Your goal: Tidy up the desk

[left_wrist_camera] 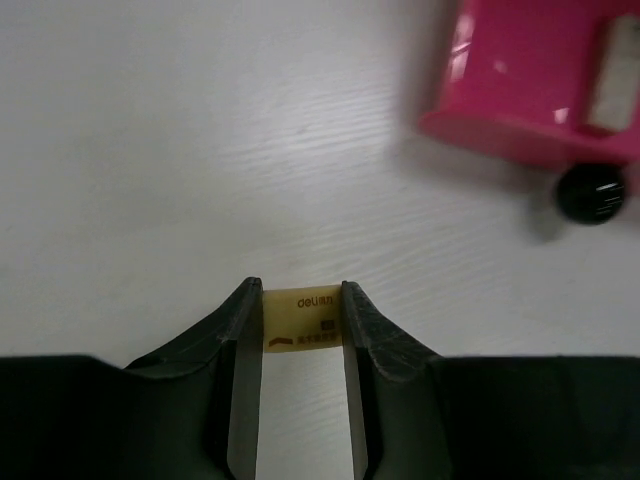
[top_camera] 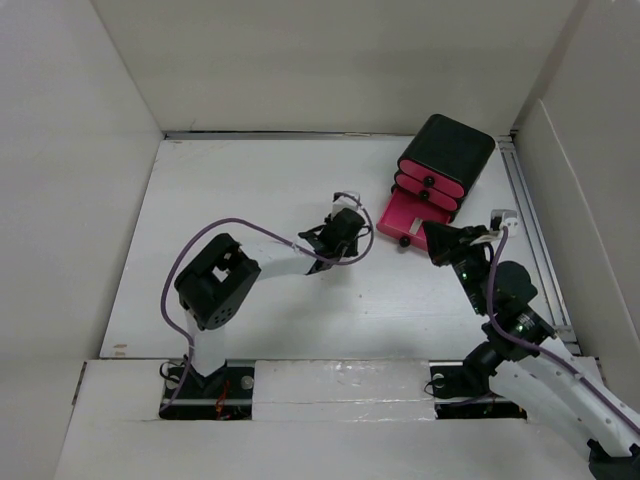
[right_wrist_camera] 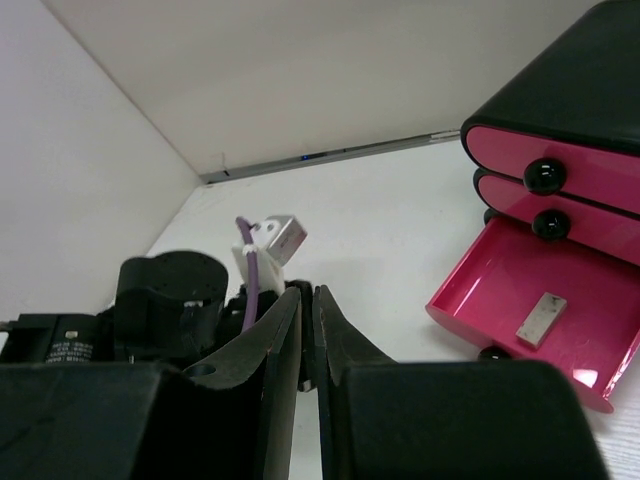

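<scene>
Blurry pink drawer (left_wrist_camera: pixel 530 85), partly cropped

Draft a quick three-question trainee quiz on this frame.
1. True or false: every drawer of the black box is shut.
2. What sits between the fingertips of the left gripper? A) yellow block B) pen C) nothing
3. How many items lie in the open drawer?
Key: 1 false, the bottom one is pulled out; 2 A; 3 one, a small grey piece.
</scene>
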### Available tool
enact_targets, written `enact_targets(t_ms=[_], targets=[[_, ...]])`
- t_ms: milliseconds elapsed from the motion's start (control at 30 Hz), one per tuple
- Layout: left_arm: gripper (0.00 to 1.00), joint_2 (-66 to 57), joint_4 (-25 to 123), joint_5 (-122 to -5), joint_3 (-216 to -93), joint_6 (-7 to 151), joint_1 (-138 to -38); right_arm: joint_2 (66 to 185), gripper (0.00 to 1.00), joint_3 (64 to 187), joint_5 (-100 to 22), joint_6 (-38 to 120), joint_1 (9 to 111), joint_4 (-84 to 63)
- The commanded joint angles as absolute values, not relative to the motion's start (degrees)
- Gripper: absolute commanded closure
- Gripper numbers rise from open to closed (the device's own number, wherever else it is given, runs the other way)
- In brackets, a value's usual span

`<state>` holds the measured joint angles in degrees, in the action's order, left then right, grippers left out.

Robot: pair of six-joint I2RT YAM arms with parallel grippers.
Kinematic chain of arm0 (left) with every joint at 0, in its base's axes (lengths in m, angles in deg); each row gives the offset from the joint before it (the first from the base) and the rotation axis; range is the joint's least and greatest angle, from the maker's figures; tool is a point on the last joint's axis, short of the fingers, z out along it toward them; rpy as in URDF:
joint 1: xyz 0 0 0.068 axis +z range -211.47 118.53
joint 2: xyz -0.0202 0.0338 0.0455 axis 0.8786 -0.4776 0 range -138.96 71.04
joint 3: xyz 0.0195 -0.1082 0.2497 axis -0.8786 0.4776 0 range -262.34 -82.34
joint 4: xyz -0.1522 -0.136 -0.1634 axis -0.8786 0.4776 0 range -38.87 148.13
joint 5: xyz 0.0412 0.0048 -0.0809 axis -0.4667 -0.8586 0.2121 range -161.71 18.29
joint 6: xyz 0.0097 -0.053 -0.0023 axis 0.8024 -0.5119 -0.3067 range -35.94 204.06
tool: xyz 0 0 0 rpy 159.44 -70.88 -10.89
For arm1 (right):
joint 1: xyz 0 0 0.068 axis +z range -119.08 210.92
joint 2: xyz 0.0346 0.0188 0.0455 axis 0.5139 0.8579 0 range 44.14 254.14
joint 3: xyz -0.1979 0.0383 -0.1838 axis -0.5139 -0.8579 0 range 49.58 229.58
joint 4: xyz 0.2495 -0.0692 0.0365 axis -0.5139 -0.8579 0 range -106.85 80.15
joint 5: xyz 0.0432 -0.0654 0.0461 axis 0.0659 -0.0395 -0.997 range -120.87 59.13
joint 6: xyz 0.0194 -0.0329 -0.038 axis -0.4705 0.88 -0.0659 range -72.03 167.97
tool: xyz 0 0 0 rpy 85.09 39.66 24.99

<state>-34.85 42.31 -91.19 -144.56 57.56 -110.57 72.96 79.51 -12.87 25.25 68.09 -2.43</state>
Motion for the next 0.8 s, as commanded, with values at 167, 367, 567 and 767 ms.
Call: enact_targets(t_ms=[167, 367, 567, 767], targets=[[0.99, -44.26, 38.48, -81.47, -165.56, 59.98, -112.27, 73.23, 0.84, 79.55, -11.89, 25.03, 68.36, 1.05], [0.57, -53.58, 40.67, -79.62, -181.91, 62.27, -112.27, 73.93, 0.85, 79.73, -12.59, 24.50, 68.36, 1.67], [0.13, -50.00, 38.21, -81.02, -175.96, 62.70, -112.27, 72.00, 0.85, 79.64, -12.24, 24.68, 68.36, 0.87], [0.48, -37.52, 30.67, -81.83, -159.09, 61.22, -112.27, 72.26, 0.85, 79.64, -12.85, 24.76, 68.36, 0.35]])
